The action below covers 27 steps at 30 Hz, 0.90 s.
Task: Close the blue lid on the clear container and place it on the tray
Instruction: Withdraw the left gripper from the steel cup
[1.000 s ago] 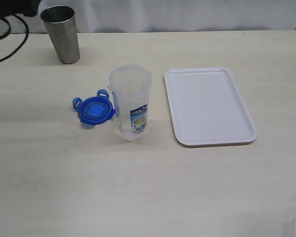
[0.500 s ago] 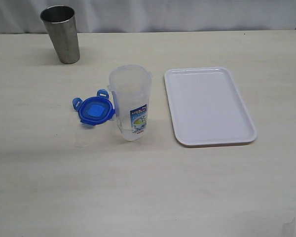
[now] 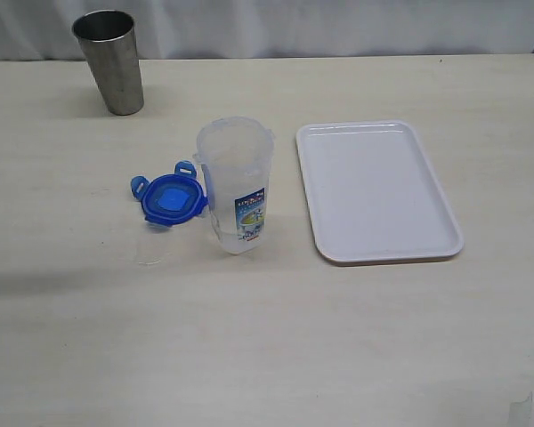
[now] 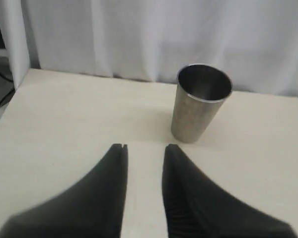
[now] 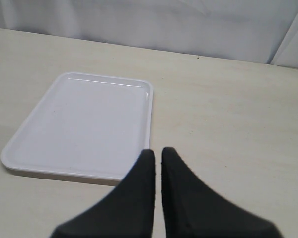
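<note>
On a pale wooden table, the job has not visibly begun. The white tray lies bare on the right side of the table, waiting for its load. The clear container stands upright near the middle with its mouth open, just to the left of the tray and not touching it. A grey metal cup, no part of the job, stands well apart at the back left. The blue lid lies flat on the table close against the container's left side; whether the two touch is not clear. All of it is left to do: lift the lid, seat and snap it on the container, then carry the closed container to the tray.

Neither arm reaches into the wide view. The left gripper hangs above the table and faces the metal cup, its fingers a narrow gap apart with nothing between them. The right gripper points toward the tray from just off one edge, fingers drawn together and empty.
</note>
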### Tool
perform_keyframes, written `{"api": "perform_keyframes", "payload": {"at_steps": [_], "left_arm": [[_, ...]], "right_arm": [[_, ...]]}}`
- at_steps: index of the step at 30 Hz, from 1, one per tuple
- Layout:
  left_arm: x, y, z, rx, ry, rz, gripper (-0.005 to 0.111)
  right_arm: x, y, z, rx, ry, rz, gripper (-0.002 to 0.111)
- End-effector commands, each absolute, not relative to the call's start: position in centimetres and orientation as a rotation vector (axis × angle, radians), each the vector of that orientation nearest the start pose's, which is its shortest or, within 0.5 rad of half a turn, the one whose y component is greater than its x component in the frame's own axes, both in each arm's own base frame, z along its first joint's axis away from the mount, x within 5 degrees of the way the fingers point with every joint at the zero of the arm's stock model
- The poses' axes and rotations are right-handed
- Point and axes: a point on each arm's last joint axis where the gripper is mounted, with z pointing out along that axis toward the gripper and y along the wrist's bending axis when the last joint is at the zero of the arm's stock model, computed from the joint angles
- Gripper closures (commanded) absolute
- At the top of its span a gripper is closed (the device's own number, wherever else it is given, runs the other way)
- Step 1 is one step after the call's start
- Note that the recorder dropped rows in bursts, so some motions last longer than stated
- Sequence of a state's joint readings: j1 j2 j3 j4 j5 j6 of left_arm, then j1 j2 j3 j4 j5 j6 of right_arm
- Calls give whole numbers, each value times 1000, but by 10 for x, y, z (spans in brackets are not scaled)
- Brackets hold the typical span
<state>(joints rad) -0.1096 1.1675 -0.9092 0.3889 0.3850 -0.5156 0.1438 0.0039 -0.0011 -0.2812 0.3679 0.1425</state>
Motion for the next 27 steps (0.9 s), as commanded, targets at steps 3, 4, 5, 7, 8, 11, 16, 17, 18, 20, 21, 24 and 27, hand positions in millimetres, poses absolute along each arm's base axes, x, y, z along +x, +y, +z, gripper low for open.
{"api": "perform_keyframes", "payload": {"at_steps": [3,4,5,7,8,11,16,17,18,20,21,24,27], "left_arm": [[265,-29,305,-16,2257,-93,94],[267,-32,298,20,2292,-116,94],[270,-35,292,60,2326,-133,94],[276,-38,281,111,2370,-154,94],[279,-39,277,130,2389,-155,94],[291,-40,272,133,2363,-144,94],[318,-39,274,46,2121,-139,94],[323,-39,274,-3,2081,-160,94],[326,-39,274,-34,2047,-170,94],[330,-38,276,-30,1998,-158,94],[330,-37,279,-12,1975,-141,94],[328,-30,293,43,1971,-88,96],[332,-13,317,236,2104,109,107]], "right_arm": [[53,-2,181,-167,1832,-73,104],[53,-2,181,-167,1832,-73,104],[53,-2,181,-167,1832,-73,104],[53,-2,181,-167,1832,-73,104],[53,-2,181,-167,1832,-73,104],[53,-2,181,-167,1832,-73,104],[53,-2,181,-167,1832,-73,104],[53,-2,181,-167,1832,-73,104],[53,-2,181,-167,1832,-73,104],[53,-2,181,-167,1832,-73,104],[53,-2,181,-167,1832,-73,104],[53,-2,181,-167,1832,-73,104],[53,-2,181,-167,1832,-73,104]]}}
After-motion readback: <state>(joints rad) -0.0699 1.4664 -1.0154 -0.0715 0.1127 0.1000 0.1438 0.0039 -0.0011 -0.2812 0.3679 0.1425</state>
